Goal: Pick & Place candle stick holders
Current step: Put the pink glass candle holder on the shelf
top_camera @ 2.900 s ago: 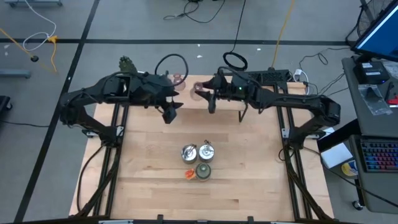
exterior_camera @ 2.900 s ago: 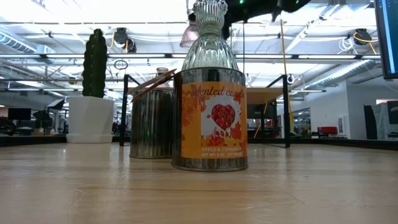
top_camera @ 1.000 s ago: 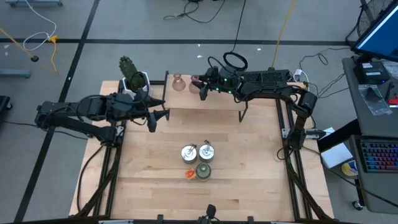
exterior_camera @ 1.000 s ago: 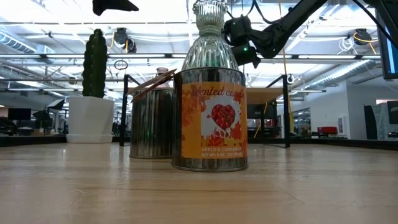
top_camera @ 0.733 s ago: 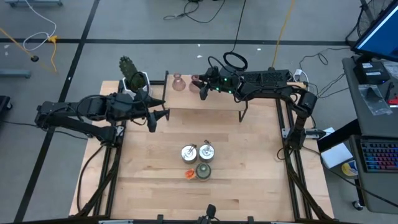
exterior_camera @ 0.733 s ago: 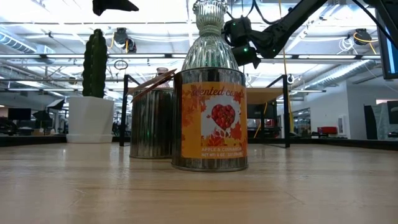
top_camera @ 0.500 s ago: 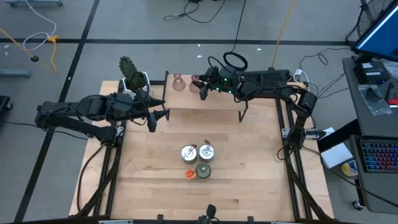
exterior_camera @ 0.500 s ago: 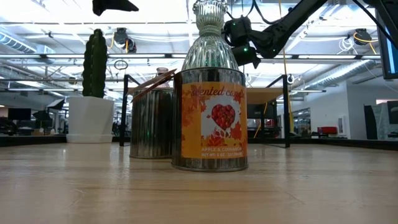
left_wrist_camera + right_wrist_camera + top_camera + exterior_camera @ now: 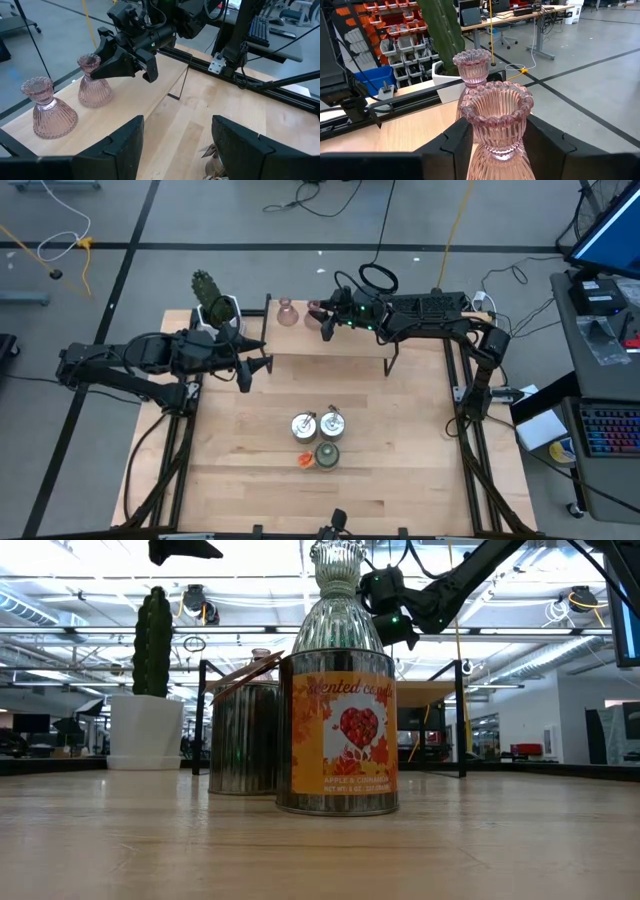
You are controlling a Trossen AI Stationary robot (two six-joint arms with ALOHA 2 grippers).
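Two pinkish glass holders stand by their bases near the table's far edge, one (image 9: 287, 312) free and one (image 9: 315, 311) between my right gripper's fingers (image 9: 326, 323). Both show in the left wrist view, the free one (image 9: 47, 107) and the held one (image 9: 92, 80). My left gripper (image 9: 252, 366) is open and empty above the table's left middle, and it also shows in its own wrist view (image 9: 177, 125). Two silvery holders (image 9: 303, 425) (image 9: 331, 423), an olive-green one (image 9: 327, 455) and an orange one (image 9: 305, 460) stand clustered near the front middle. My right gripper pinches the pink holder's fluted cup (image 9: 480, 125) just under its beaded rim, one finger on each side. The fingers come about level from the table's right side. The holder stands upright, and its flared base (image 9: 95, 97) appears to rest on the raised wooden shelf at the table's far edge.
A white pot with a green cactus (image 9: 215, 305) stands at the far left corner, close to the free pink holder. Black frame rails (image 9: 190, 410) run along both sides. Bare wood (image 9: 400, 410) lies between the cluster and the far edge. In the low view an orange-labelled tin (image 9: 337, 730) fills the foreground.
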